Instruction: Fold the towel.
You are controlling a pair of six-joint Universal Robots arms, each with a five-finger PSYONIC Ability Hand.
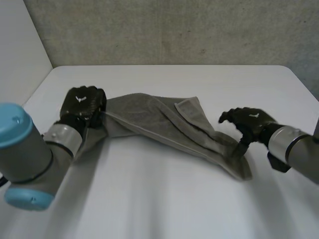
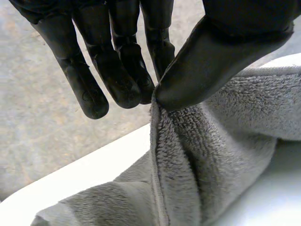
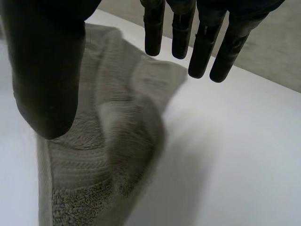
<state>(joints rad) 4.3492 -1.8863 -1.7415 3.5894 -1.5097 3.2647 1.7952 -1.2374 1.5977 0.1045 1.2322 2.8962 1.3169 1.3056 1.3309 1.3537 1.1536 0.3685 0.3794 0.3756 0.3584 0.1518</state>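
Observation:
A grey towel (image 1: pixel 164 124) lies rumpled and stretched across the white table (image 1: pixel 164 199), running from my left hand down to the right. My left hand (image 1: pixel 82 105) holds the towel's left end lifted off the table. In the left wrist view its thumb (image 2: pixel 211 66) pinches the towel's hemmed edge (image 2: pixel 162 155) against the fingers (image 2: pixel 122 80). My right hand (image 1: pixel 246 122) hovers just above the towel's right end, open, with nothing in it. In the right wrist view its thumb (image 3: pixel 44 80) and straight fingers (image 3: pixel 202 42) stand apart over the towel (image 3: pixel 103 141).
A grey wall (image 1: pixel 174 30) rises behind the table's far edge. Bare table surface lies in front of the towel and to its right.

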